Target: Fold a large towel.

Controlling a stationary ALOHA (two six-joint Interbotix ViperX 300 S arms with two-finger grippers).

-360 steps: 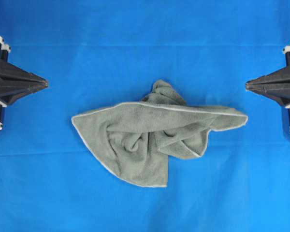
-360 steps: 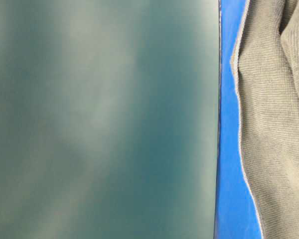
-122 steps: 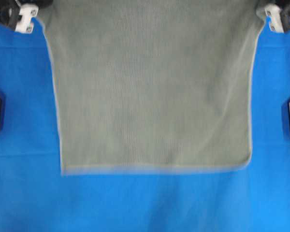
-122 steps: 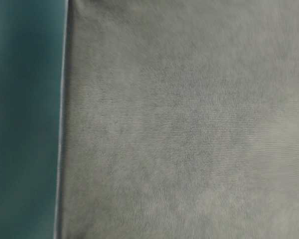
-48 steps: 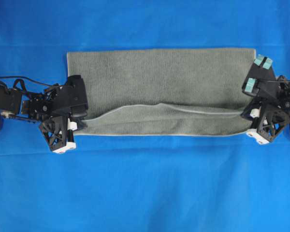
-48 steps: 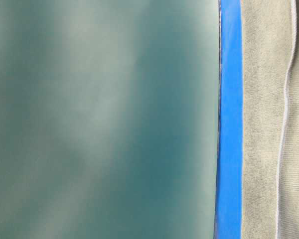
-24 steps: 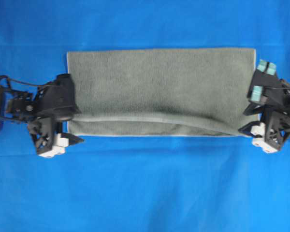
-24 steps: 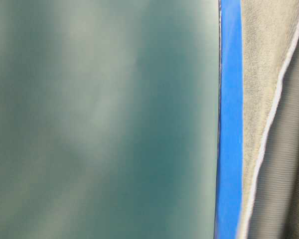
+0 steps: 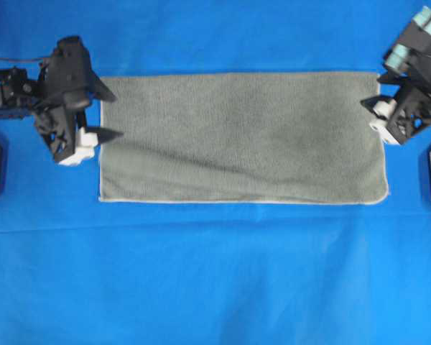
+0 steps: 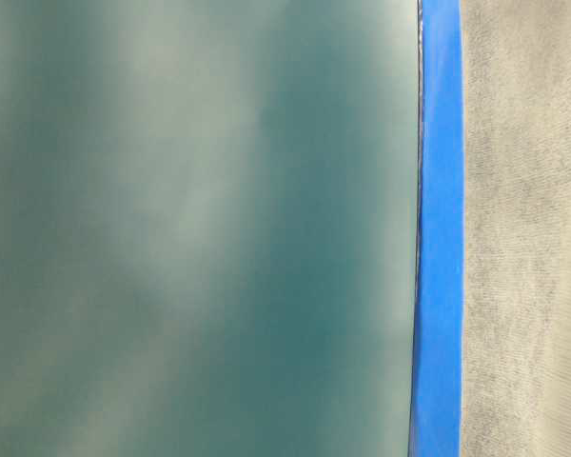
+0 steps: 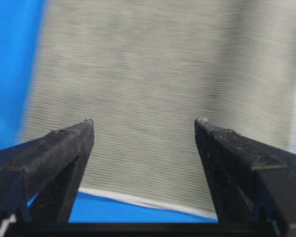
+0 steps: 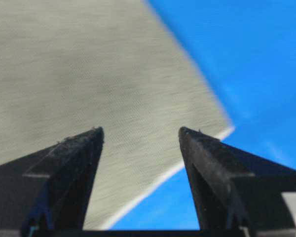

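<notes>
Your towel lies flat on the bright blue sheet as a wide grey-green rectangle, folded once, its pale hem running along the 6 o'clock edge and up the 3 o'clock side. It sits slightly toward 12 o'clock of the sheet's middle.

Your left gripper hangs at the towel's 9 o'clock end, near the upper corner, jaws spread wide and holding nothing. Its wrist view shows both black fingers apart with terry cloth and a strip of hem between them. Your right gripper sits at the 3 o'clock end, also near the upper corner, also gaping and empty; its fingers frame the towel's corner and the sheet beyond.

Expect the cloth to behave as light, limp microfibre: it will sag, drape and wrinkle the moment it is lifted, and the two layers can slide apart. It should grip well, since the terry pile is not slippery.

For the next fold, take hold at the corners of the long 12 o'clock edge, pinching both layers together just inside the hem, so the stack travels as one piece.
</notes>
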